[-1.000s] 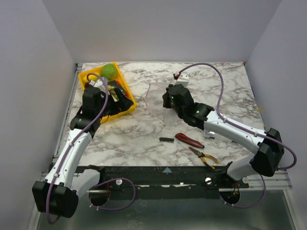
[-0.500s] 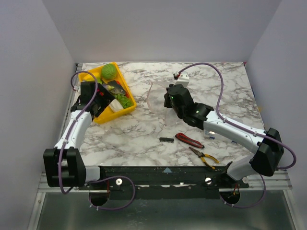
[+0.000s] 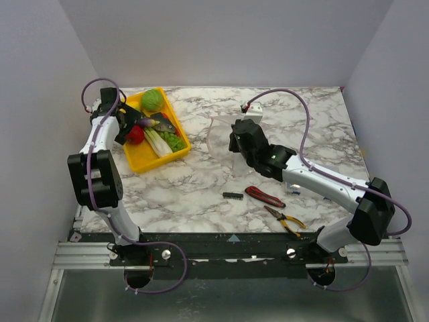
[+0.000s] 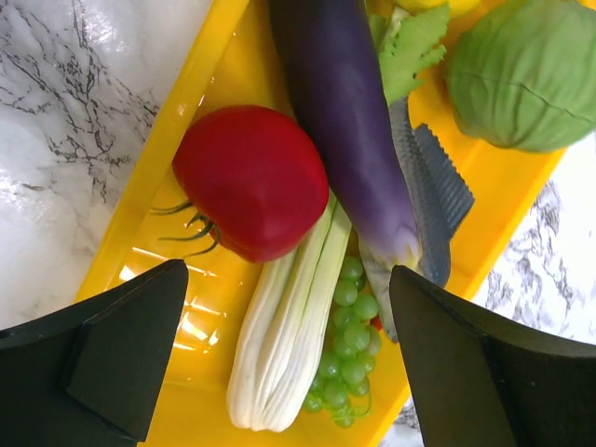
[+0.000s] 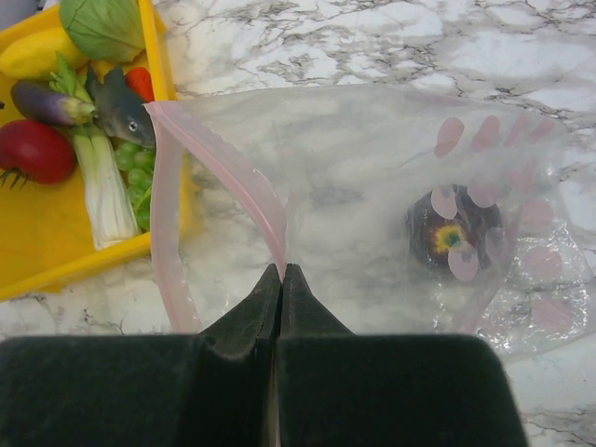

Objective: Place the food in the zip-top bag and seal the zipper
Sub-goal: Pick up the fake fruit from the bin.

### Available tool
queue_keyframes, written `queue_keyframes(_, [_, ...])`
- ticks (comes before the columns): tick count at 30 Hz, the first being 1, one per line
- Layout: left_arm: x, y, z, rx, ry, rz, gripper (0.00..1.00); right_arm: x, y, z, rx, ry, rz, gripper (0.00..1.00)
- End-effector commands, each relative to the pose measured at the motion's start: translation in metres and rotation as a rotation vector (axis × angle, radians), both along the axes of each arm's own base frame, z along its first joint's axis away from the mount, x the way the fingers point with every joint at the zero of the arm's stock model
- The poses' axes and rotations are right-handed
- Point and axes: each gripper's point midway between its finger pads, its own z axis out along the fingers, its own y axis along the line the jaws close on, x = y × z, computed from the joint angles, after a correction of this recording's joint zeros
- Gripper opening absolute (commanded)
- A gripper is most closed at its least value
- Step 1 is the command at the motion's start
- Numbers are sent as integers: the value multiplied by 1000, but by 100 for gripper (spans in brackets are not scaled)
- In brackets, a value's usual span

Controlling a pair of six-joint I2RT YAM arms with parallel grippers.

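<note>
**A:** Where is the left end effector (image 4: 289,275) hanging?

**B:** It is hovering over the yellow tray (image 4: 172,130). Its jaws are standing wide apart and gripping nothing. The red tomato (image 4: 247,182) and the green-white leek (image 4: 284,345) are showing in the gap between its two fingers, lower down.

**A:** What else is lying in that tray?

**B:** The purple aubergine (image 4: 345,130) is lying against the tomato and the leek. The green grapes (image 4: 349,345) are sitting just beside the leek, and the green cabbage (image 4: 526,70) is filling the tray's far corner.

**A:** And the zip-top bag (image 5: 372,186)?

**B:** It is lying on the marble tabletop (image 3: 201,181), just beside the tray, with its mouth standing open on the tray side. The right end effector (image 5: 281,272) is pinching one lip of that mouth, its jaws pressed together on the pinkish zipper (image 5: 223,163). A dark round piece (image 5: 453,233) with a yellow centre is sitting inside the bag, towards its closed end.

**A:** Is anything lying nearer the arms?

**B:** A red-handled tool (image 3: 263,196) and the pliers (image 3: 285,220) are lying on the tabletop beside the right arm, well apart from the bag.
</note>
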Motion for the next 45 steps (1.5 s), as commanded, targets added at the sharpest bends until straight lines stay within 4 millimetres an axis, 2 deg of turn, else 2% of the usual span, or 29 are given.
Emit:
queue_keyframes(1, [2, 15, -19, -21, 118, 108, 92, 4, -3, -8, -35, -1, -23, 0])
queue_keyframes(6, [5, 22, -30, -38, 141, 169, 87, 4, -2, -10, -40, 0, -23, 0])
queue_keyframes(13, [1, 26, -44, -48, 200, 238, 86, 6, 1, -13, -45, 5, -21, 0])
queue_keyframes(23, [11, 29, -54, -57, 214, 227, 82, 6, 4, -11, -33, 6, -12, 0])
queue_keyframes(24, [11, 29, -54, -54, 215, 225, 80, 7, 4, -12, -34, 7, -13, 0])
queue_keyframes(26, [11, 31, -54, -43, 210, 216, 64, 6, 4, -12, -35, 8, -12, 0])
queue_keyframes(30, [9, 34, -51, -37, 189, 209, 40, 7, 5, -9, -30, 5, -10, 0])
queue_keyframes(33, [8, 33, -44, -26, 165, 197, 32, 6, 5, -8, -25, 5, -11, 0])
queue_keyframes(36, [3, 32, -33, -16, 145, 184, 19, 7, 5, -8, -24, 6, -12, 0])
queue_keyframes(38, [-1, 30, -23, -20, 118, 176, 15, 7, 6, -8, -19, 8, -11, 0])
queue_keyframes(45, [-31, 2, 9, -92, 1, 101, 15, 6, 7, -9, -14, 12, -11, 0])
